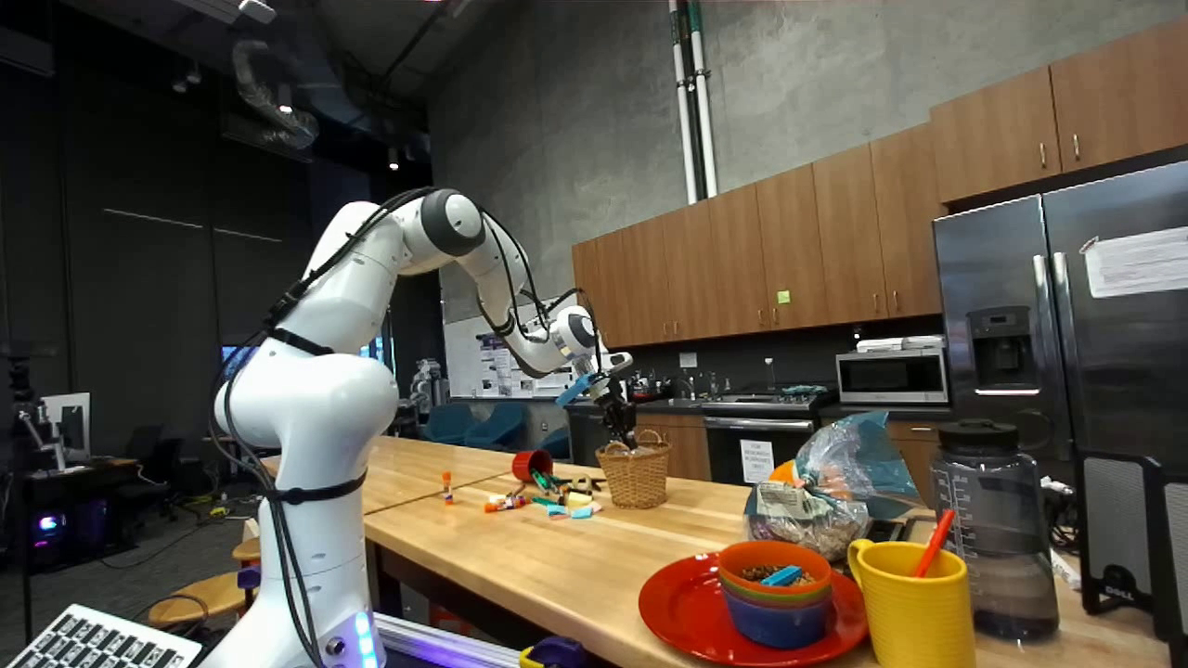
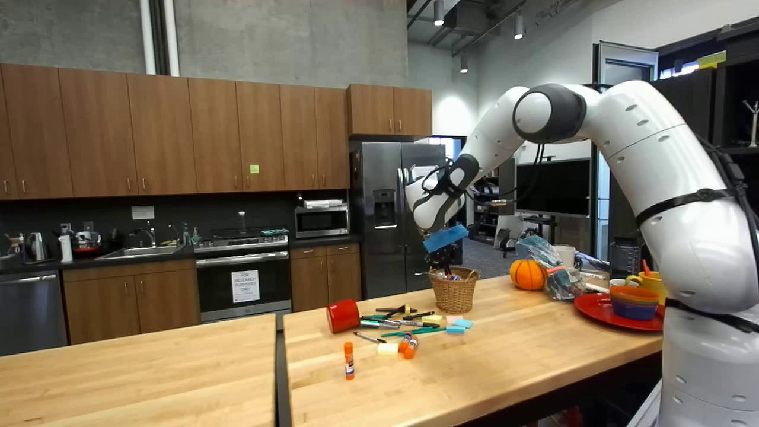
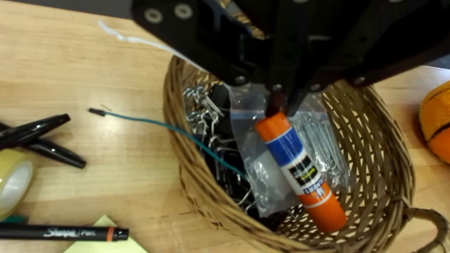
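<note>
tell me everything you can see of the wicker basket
The wicker basket is brown and round, with an openwork weave and a loop handle. It stands upright on the wooden tabletop. Inside are a glue stick, a clear plastic bag and loose metal pieces. A teal wire crosses its rim. The gripper, shut, is at its mouth; whether they touch is unclear.

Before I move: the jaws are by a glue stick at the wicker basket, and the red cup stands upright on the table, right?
Not upright: the red cup lies on its side on the table, as both exterior views show. The rest holds: the jaws are by a glue stick at the wicker basket.
</note>
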